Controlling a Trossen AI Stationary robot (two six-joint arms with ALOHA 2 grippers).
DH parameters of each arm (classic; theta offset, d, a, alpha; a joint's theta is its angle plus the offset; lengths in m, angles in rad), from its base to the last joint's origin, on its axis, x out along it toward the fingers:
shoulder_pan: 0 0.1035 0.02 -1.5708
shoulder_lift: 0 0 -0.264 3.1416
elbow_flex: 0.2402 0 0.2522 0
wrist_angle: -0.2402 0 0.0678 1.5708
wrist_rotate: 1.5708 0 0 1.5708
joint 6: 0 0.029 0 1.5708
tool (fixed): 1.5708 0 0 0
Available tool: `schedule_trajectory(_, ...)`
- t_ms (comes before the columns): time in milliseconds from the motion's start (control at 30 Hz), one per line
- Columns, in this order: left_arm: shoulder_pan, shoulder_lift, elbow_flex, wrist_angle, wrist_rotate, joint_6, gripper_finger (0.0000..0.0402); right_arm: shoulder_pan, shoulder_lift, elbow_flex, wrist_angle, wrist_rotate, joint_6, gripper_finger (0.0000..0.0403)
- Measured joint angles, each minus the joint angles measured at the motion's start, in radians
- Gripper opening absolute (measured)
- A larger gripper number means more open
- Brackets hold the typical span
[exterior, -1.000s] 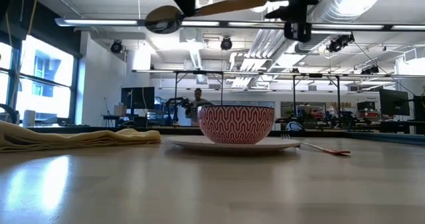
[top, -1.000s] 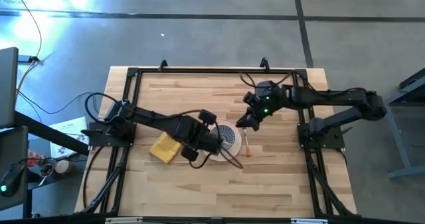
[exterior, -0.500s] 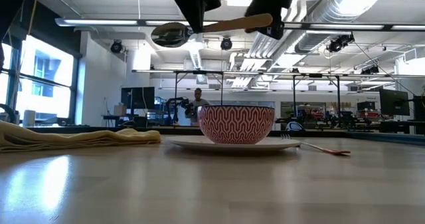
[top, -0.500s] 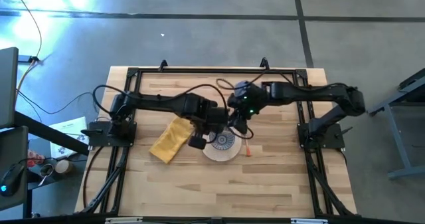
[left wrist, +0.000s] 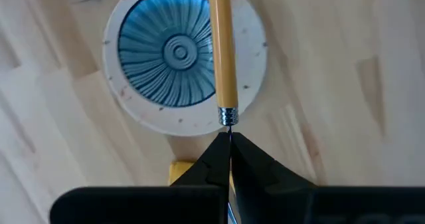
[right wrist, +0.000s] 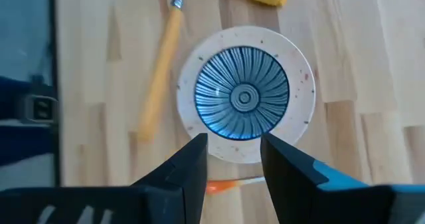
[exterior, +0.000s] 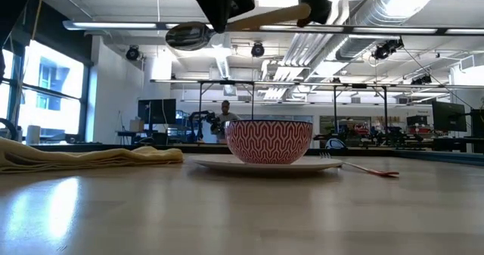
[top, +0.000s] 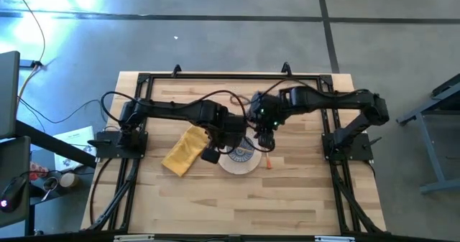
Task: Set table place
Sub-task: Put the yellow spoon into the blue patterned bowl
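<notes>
A cream plate [top: 241, 161] lies on the wooden table [top: 287, 195] with a small patterned bowl [exterior: 268, 140], blue inside [right wrist: 244, 98], standing on it. My left gripper [top: 233, 134] is shut on a yellow-handled spoon [exterior: 242, 20], held above the bowl. My right gripper [right wrist: 232, 144] is open and empty above the plate, beside the spoon handle's free end [right wrist: 147, 127]. An orange-handled fork [exterior: 363, 168] lies flat to the right of the plate. A mustard napkin [top: 182, 151] lies flat to the left of the plate. My left gripper pinches the spoon's metal neck [left wrist: 229, 125] between its two fingers, just below the handle's ferrule. The fingers come from above and lie across the spoon. The spoon is lifted clear and near level, its bowl [exterior: 187, 35] on one side and its handle [exterior: 272, 14] on the other.
A black rail frame [top: 215, 77] runs around the table's edges, with both arm bases on it at left and right. Bare wood lies toward the near edge [top: 237, 206]. A person stands far off in the room [exterior: 224, 113].
My left gripper has lowered the spoon slightly over the plate; the spoon stays lifted above the bowl and has levelled out somewhat. My right gripper has stayed nearly in place over the plate, close to the spoon's handle.
</notes>
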Motion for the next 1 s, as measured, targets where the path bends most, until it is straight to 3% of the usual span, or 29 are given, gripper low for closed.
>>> schedule_trajectory(233,0.002,0.0,0.0,0.004,-0.004,0.043,0.0,0.115,0.003,-0.052,0.033,0.127,-0.046,0.0128)
schedule_trajectory(367,0.001,0.0,0.0,0.027,-0.105,0.037,0.0,0.125,0.001,-0.059,0.053,0.154,0.003,0.0128)
schedule_trajectory(533,0.027,0.0,0.0,0.024,-0.094,-0.016,0.0,0.119,-0.018,-0.059,0.039,0.179,0.009,0.0128)
schedule_trajectory(633,0.029,0.0,0.0,0.024,-0.103,-0.015,0.0,0.118,-0.048,-0.059,-0.044,0.252,0.037,0.0128)
schedule_trajectory(800,0.02,-0.016,0.0,0.034,-0.106,-0.024,0.0,0.116,-0.152,-0.06,-0.174,0.371,0.174,0.0128)
schedule_trajectory(1000,0.023,-0.053,0.0,0.194,-0.089,-0.09,0.0,0.228,-0.332,-0.17,-0.084,0.572,0.391,0.0128)
